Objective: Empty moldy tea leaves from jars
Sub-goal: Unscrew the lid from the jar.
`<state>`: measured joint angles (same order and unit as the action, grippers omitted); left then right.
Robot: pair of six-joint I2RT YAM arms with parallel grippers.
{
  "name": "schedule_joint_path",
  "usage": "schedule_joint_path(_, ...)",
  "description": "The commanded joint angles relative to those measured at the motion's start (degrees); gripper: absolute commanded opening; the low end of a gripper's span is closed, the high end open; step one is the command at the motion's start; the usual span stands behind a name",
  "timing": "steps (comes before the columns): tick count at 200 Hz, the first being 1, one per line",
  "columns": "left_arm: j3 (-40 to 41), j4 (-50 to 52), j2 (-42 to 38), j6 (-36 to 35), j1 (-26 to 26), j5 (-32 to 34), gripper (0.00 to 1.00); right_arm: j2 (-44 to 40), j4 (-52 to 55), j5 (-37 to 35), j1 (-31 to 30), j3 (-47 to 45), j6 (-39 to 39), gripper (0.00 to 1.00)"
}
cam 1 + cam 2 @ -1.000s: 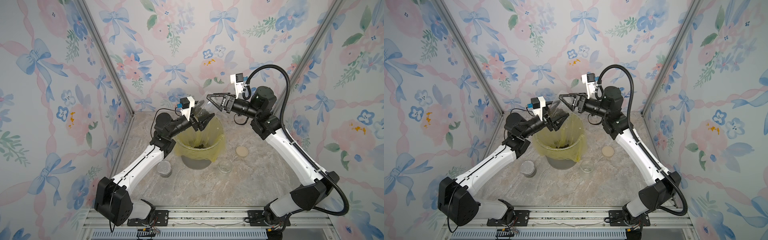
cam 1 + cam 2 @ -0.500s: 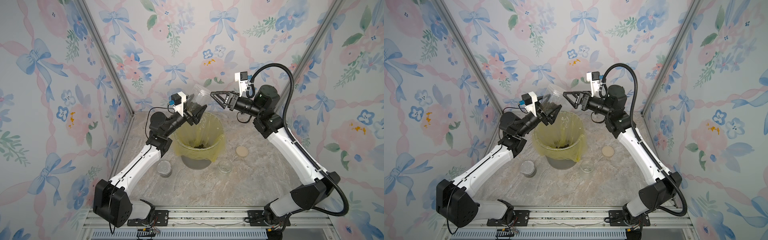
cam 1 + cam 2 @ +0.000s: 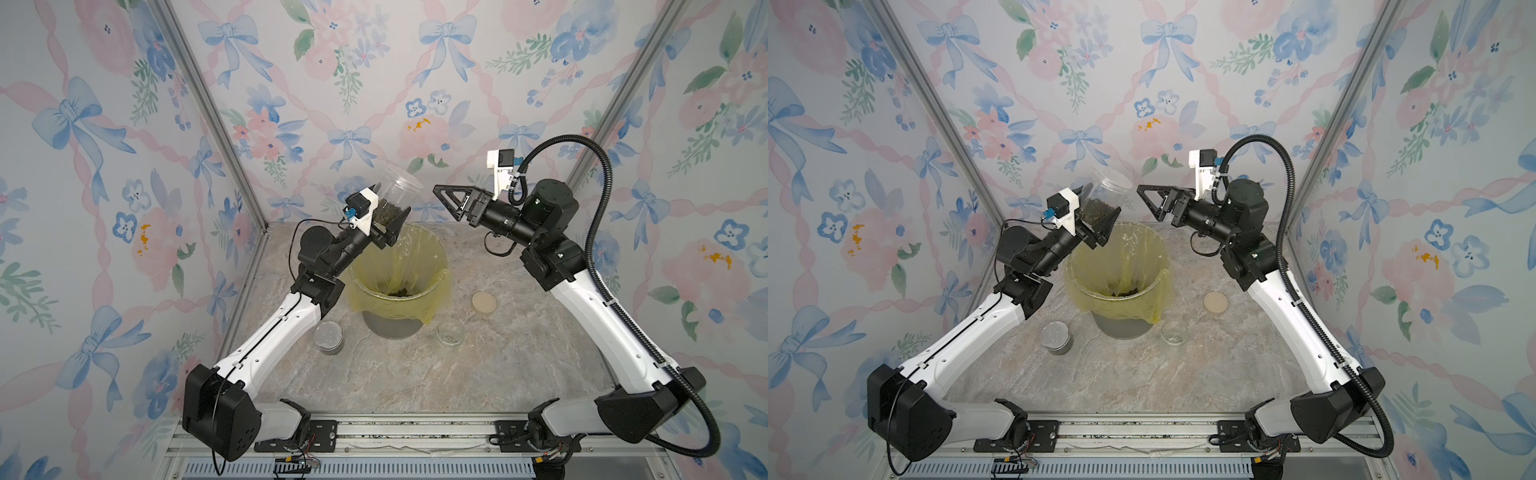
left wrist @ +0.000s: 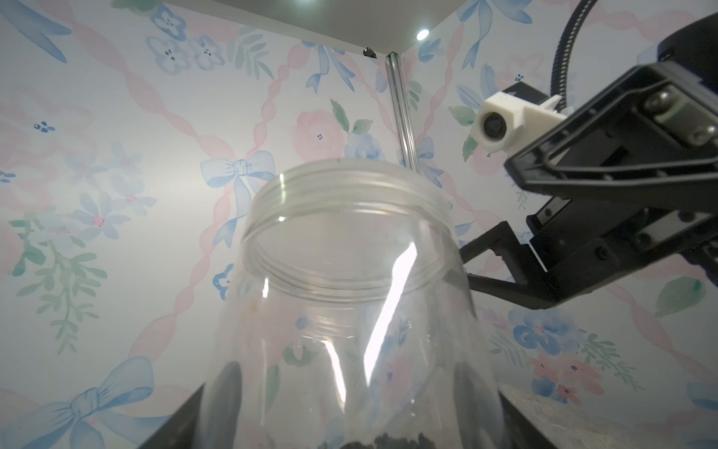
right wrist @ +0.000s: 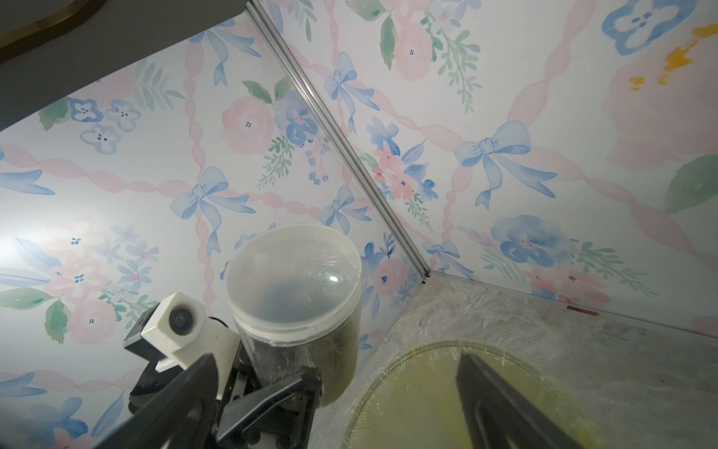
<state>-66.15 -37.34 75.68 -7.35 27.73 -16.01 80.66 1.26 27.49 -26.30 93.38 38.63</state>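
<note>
1. The left claw [image 3: 388, 224] is clamped round the lower body of a clear jar [image 3: 397, 189]. We judge the low grip is meant to leave the threaded mouth free. The right wrist view shows that mouth still closed by a clear lid.
2. The jar sits mouth-up and leaning, so the tea leaves [image 3: 388, 214] lie heaped at its bottom, between the claw's fingers. At this tilt nothing can spill.
3. It hangs in the air over the far rim of the bin [image 3: 440, 272] on the left arm's side. That puts it where a tip, once the lid is off, would drop the leaves into the yellow bag [image 3: 419, 253]. A dark clump [image 3: 401, 293] already lies at the bottom.
4. The right claw [image 3: 446, 199] has its jaws spread wide and holds nothing. It hovers just beside the jar's mouth without touching. We read that as getting ready to grip the lid.
5. A tan lid [image 3: 483, 302] lies flat on the table [image 3: 415, 374], apart from the bin on the right arm's side and out of the way.
6. In front of the bin stand an empty-looking jar [image 3: 450, 332] and a darker jar [image 3: 328, 337]. From this height we cannot tell whether the darker one is capped.
7. The next move calls for closing the right claw on the lid so it can be unscrewed.
</note>
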Motion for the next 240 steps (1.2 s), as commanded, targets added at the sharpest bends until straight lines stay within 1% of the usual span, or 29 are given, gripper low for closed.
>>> schedule_joint_path(1, 1.1, -0.7, -1.9, -15.4, 2.1, 6.1, 0.38, -0.8, 7.2, -7.0, -0.5, 1.9, 2.8, 0.96)
schedule_joint_path(28, 2.1, -1.4, -1.4, -29.2, 4.9, 12.2, 0.38, -0.9, 9.8, -10.6, -1.4, 2.8, 6.8, 0.96)
schedule_joint_path(61, 3.2, -3.7, -0.8, -40.3, 7.3, 17.0, 0.38, -0.2, 11.1, -13.4, -3.1, 4.9, 9.0, 0.97)
schedule_joint_path(82, 3.3, -4.7, 0.0, -45.7, 8.4, 19.8, 0.38, 0.8, 10.3, -12.9, -3.9, 5.9, 10.0, 0.96)
schedule_joint_path(117, 2.7, -5.3, 0.5, -50.6, 10.1, 22.7, 0.38, 3.2, 9.3, -11.5, -5.0, 7.4, 12.1, 0.97)
schedule_joint_path(144, 2.6, -5.7, 1.1, -53.2, 10.8, 23.4, 0.38, 5.1, 9.3, -10.7, -6.8, 9.8, 10.7, 0.96)
schedule_joint_path(165, 2.5, -5.9, 1.2, -53.5, 11.0, 23.5, 0.38, 6.8, 11.6, -10.9, -7.9, 12.8, 8.9, 0.96)
schedule_joint_path(219, 2.3, -6.4, 1.1, -53.6, 11.7, 23.6, 0.38, 8.9, 11.4, -10.6, -7.5, 14.4, 10.0, 0.96)
schedule_joint_path(240, 2.4, -6.6, 1.2, -54.0, 12.1, 23.8, 0.38, 9.5, 10.4, -9.8, -7.2, 14.5, 11.1, 0.98)
